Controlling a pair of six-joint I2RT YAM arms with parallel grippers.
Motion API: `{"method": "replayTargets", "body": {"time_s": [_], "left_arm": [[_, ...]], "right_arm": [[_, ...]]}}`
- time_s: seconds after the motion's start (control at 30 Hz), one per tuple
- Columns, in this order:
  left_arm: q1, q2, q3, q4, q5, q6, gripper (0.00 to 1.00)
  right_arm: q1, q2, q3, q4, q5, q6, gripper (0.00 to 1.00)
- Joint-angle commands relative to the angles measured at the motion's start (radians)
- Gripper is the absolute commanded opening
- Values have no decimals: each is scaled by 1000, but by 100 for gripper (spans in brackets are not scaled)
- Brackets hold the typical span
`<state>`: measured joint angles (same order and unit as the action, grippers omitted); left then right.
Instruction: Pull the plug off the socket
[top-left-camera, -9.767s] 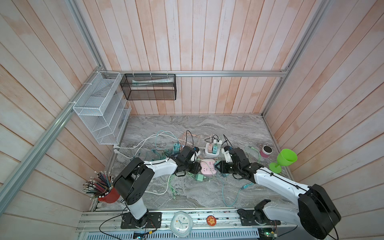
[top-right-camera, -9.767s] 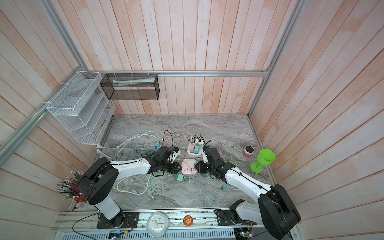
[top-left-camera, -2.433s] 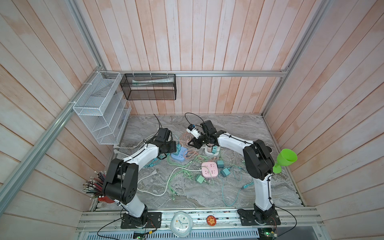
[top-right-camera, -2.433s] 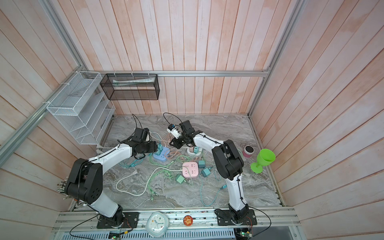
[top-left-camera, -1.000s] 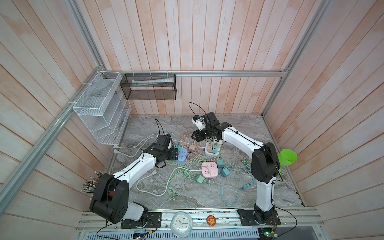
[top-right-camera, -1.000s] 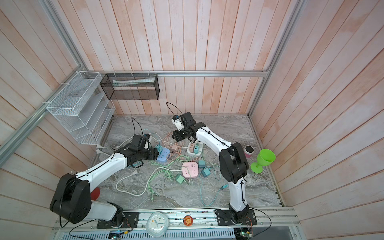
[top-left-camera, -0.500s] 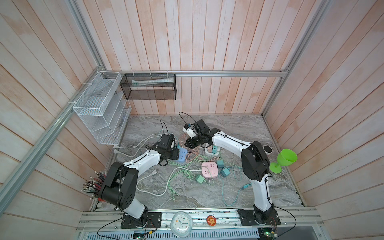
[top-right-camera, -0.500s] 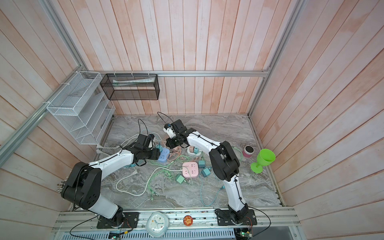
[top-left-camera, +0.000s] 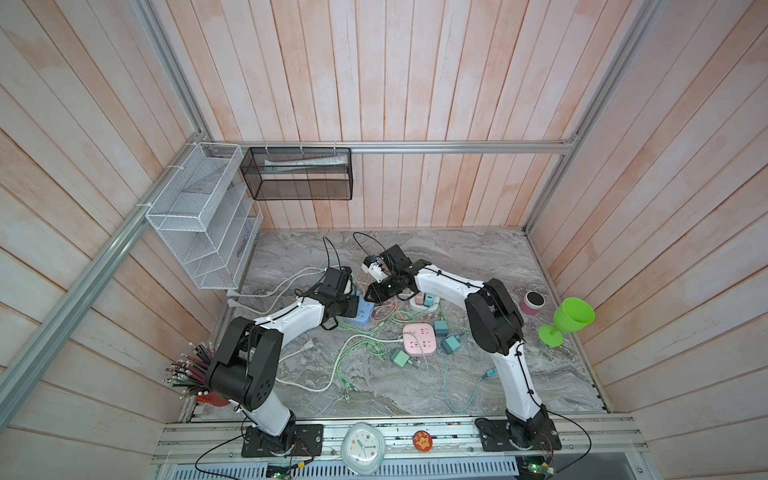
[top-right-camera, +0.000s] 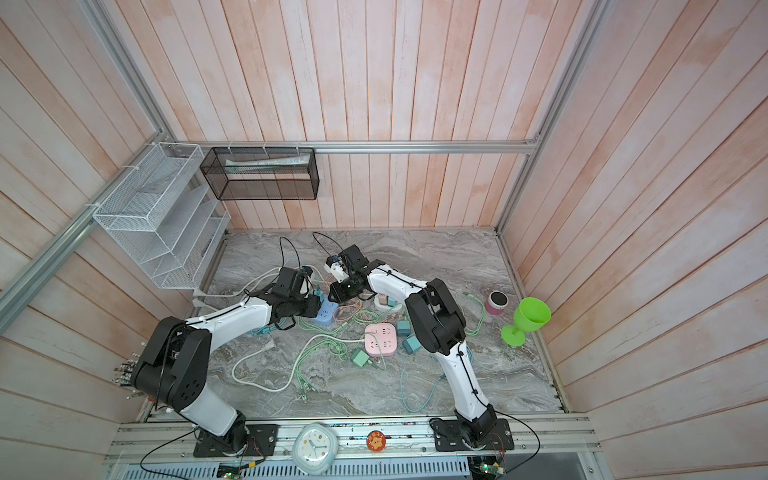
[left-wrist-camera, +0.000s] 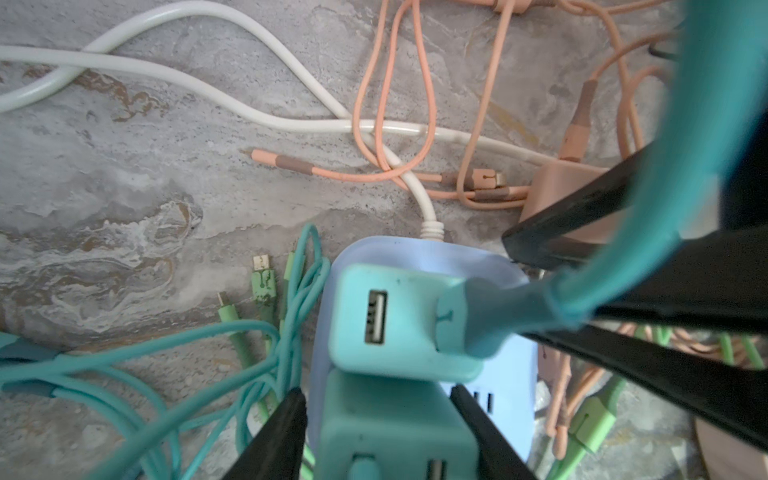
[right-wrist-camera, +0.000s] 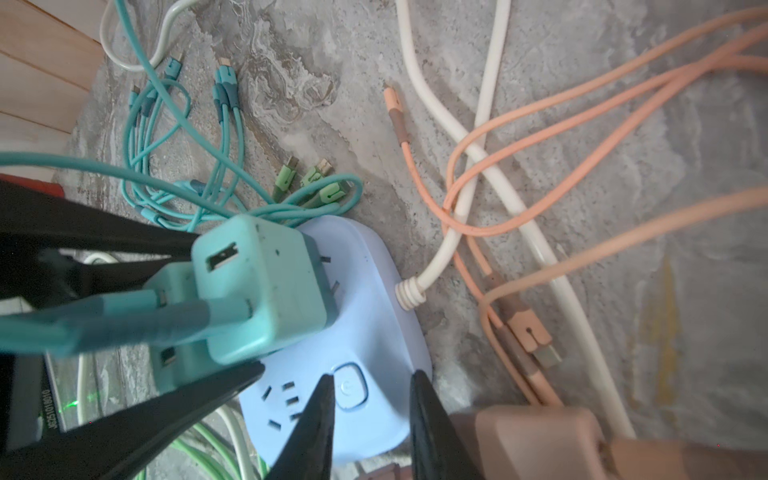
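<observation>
A pale blue socket (top-left-camera: 362, 312) (top-right-camera: 326, 313) lies left of centre on the marble table, with two teal plugs standing in it. In the left wrist view my left gripper (left-wrist-camera: 378, 395) is open. Its fingers straddle the nearer teal plug (left-wrist-camera: 395, 428), one touching and the other a sliver off. The second teal plug (left-wrist-camera: 399, 320) (right-wrist-camera: 266, 286) carries a teal USB cable. My right gripper (right-wrist-camera: 370, 380) is open by a narrow gap, with nothing between its fingers. Its tips rest over the socket (right-wrist-camera: 374, 291) beside the power button. Both grippers (top-left-camera: 353, 305) (top-left-camera: 370, 293) meet at the socket.
Peach, green, teal and white cables tangle around the socket. A peach adapter (right-wrist-camera: 528, 440) lies by my right gripper. A pink socket (top-left-camera: 419, 340), a white socket with plugs (top-left-camera: 424, 301), a dark cup (top-left-camera: 532, 301), a green goblet (top-left-camera: 569, 320) and a pencil pot (top-left-camera: 195, 374) stand around.
My right gripper has come down and to the left onto the blue socket. My left gripper's jaws have narrowed around the nearer teal plug.
</observation>
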<state>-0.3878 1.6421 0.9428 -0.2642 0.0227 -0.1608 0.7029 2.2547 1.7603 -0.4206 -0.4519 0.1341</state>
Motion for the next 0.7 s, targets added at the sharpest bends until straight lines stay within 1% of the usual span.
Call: {"method": "replayTargets", "body": {"time_s": [0.0,0.07,0.17,0.23,0.33,0.43,0.57,0.67], "left_arm": [[-2,11,27,20,6,11,54],[-2,10,27,24,9,12,52],[-2,13,28,25,15,11,45],[-3,12,29,25,19,8,45],[-6,5,27,25,20,6,40],[-9,-4,24,24,21,6,40],[-14,-8,32,19,28,3,34],[-17,-10,47,10,24,0,30]], "right_arm": [[-6,43,38,-29,-22,-5,33],[-6,53,47,-39,-21,-8,35],[-6,67,59,-51,-26,-14,38],[-5,78,70,-63,-17,-20,38],[-6,84,68,-64,-10,-23,37],[-6,87,63,-62,-3,-25,33],[-4,95,53,-70,2,-34,27],[-2,92,26,-65,10,-40,26]]}}
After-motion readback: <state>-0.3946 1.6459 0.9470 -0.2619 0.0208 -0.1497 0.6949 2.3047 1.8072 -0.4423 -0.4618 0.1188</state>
